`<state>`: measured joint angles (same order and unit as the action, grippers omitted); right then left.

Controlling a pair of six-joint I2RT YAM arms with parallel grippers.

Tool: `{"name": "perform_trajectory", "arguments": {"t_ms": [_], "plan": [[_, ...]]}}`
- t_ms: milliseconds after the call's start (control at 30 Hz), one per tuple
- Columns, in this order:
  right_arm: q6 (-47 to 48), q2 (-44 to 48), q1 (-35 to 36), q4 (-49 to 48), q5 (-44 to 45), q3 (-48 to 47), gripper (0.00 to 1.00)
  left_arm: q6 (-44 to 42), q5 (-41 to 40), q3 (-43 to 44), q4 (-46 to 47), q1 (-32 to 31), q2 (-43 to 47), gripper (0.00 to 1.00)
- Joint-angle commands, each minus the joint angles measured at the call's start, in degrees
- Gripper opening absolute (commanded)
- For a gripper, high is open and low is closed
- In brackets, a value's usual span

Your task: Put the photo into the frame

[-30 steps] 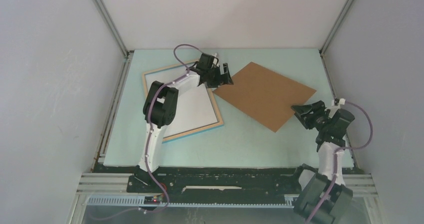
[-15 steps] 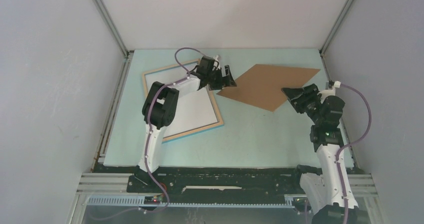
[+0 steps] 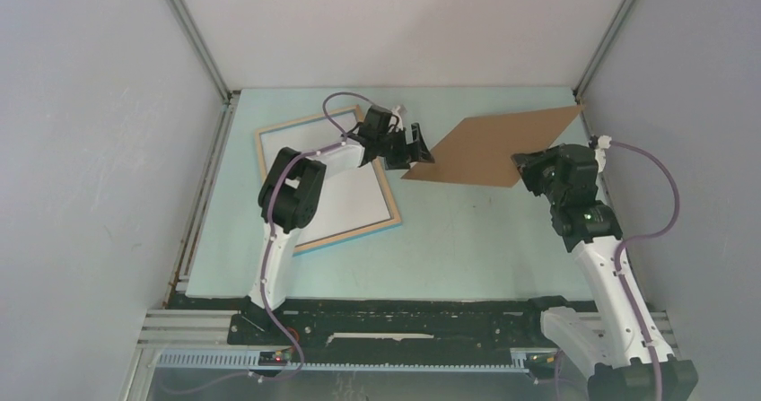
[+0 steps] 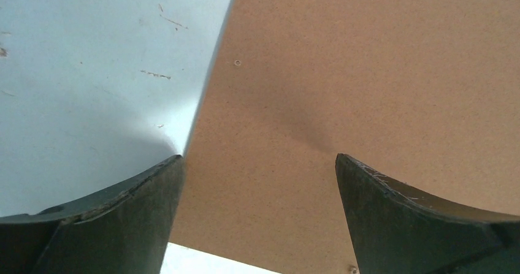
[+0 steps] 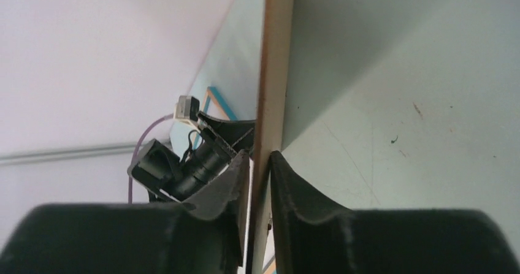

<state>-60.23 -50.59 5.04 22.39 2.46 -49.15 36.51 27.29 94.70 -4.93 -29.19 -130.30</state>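
Backing board (image 3: 489, 145) tilts up at 1 o'clock, probably bound for the frame (image 3: 350, 238) at 9 o'clock, where the photo (image 3: 350, 199) seems to lie face-down. The right gripper (image 5: 260, 163) pinches the board's edge to lift it, and the left gripper (image 4: 257, 160) gapes wide at its corner.

I can't make out any writing, number, brand or sign on my feeds. The brown board (image 3: 485, 145) is plain on the face I see, and the counter (image 3: 467, 239) carries only small scuffs. The photo (image 3: 354, 195) lies white side up in the frame (image 3: 350, 236), nothing legible there.
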Motion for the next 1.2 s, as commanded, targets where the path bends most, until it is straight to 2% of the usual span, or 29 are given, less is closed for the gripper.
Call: {"name": "perform_trajectory", "arguments": {"t_ms": [0, 67, 133, 267, 333, 400, 500, 667, 733, 933, 1033, 1167], "plan": [[4.0, -0.6, 0.5, 4.6, 7.2, -3.8, 0.2, -0.8, 2.5, -2.9, 0.7, -0.8, 4.0, 1.0], [6.3, -0.8, 0.6, 4.9, 7.9, -4.3, 0.11, -2.0, 1.8, -4.8, 1.8, -0.7, 6.2, 1.0], [10.3, -0.8, 0.5, 4.6, 8.0, -5.1, 0.06, -4.0, -0.7, -7.1, 2.7, -0.8, 8.8, 1.0], [23.9, -0.1, 0.2, 1.4, 5.3, -8.1, 0.06, -5.7, -8.7, -14.5, 8.0, -0.9, 16.2, 1.0], [29.7, 0.1, 0.2, 0.6, 4.6, -9.8, 0.0, -5.5, -10.1, -17.9, 11.3, -0.9, 19.4, 1.0], [34.2, 0.2, 0.1, -0.7, 3.8, -11.1, 0.0, -5.2, -10.8, -19.4, 12.5, -1.0, 21.8, 1.0], [40.9, 0.5, 0.1, -3.1, -2.5, -11.4, 0.0, -4.2, -11.5, -20.1, 11.3, -1.0, 25.7, 1.0], [56.4, 1.1, 1.5, -4.0, -15.1, -13.2, 0.0, -0.8, -21.0, -27.0, 5.6, -1.6, 40.6, 1.0], [60.6, 2.1, 2.0, -5.2, -20.1, -13.3, 0.0, 1.9, -22.5, -30.7, 1.8, -1.5, 47.9, 1.0], [70.6, 4.0, 6.9, -7.2, -25.1, -14.1, 0.0, 16.5, -21.7, -36.9, -13.3, -0.8, 66.8, 1.0], [76.9, 4.0, 11.5, -6.1, -23.6, -14.8, 0.0, 25.6, -17.4, -38.6, -17.0, 1.0, 73.4, 1.0], [86.1, 5.0, 18.5, -0.2, -21.3, -15.3, 0.0, 36.3, -7.7, -38.0, -19.2, 4.9, 80.5, 1.0]]}}
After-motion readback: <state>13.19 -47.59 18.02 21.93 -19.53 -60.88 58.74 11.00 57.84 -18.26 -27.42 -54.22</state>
